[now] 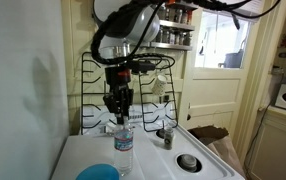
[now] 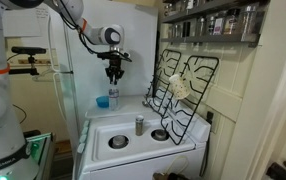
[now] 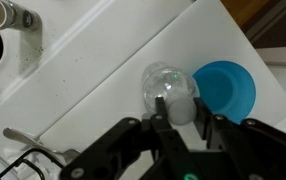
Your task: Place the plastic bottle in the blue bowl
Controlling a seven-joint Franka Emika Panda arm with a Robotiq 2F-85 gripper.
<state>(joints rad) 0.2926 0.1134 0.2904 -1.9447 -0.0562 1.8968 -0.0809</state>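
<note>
The plastic bottle point(image 1: 124, 148) stands upright on the white stove top, clear with a white cap and a blue-and-white label. It also shows in an exterior view point(image 2: 113, 96) and from above in the wrist view point(image 3: 168, 85). The blue bowl point(image 1: 98, 173) sits right beside it, empty, near the top's corner; it shows in both exterior views point(image 2: 102, 102) and in the wrist view point(image 3: 228, 88). My gripper point(image 1: 120, 110) hangs straight over the bottle, closed, with a finger on either side of the cap point(image 3: 181, 115), and holds it. It also shows in an exterior view point(image 2: 114, 76).
A short dark jar with a metal lid point(image 1: 167, 137) point(image 2: 138, 124) stands mid-stove. A round metal burner disc point(image 1: 188, 161) point(image 2: 160, 135) lies near it. Black wire grates point(image 1: 148, 75) point(image 2: 188, 85) lean against the back wall. The stove edge runs close behind the bowl.
</note>
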